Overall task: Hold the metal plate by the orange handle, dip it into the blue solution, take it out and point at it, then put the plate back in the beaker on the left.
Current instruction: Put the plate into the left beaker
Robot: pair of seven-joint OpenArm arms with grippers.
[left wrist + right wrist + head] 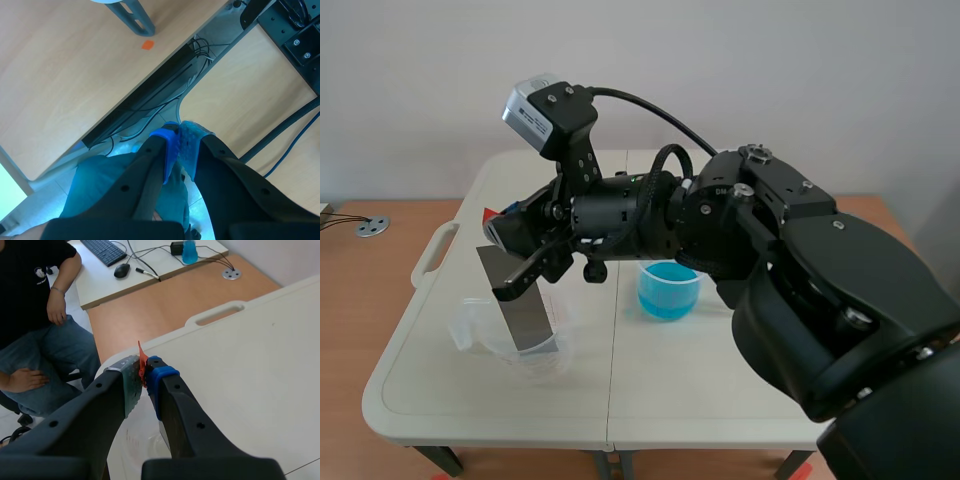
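Hold metal plate [532,318] upright, off the beaker [478,335] wall by the table's [670,395] left edge, right gripper [145,377] clamped on orange handle [141,358], left gripper [178,145] closed empty.

Soft, even light fills the scene view; the white table [670,390] is bright, with faint shadows under the clear beaker [482,330]. The metal plate [525,305] shows a dull grey sheen. Small highlights dot the right arm [840,290].

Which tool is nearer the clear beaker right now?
Right. The right tool is just above the clear beaker, holding the metal plate down into it; the left tool is away from it, over the floor.
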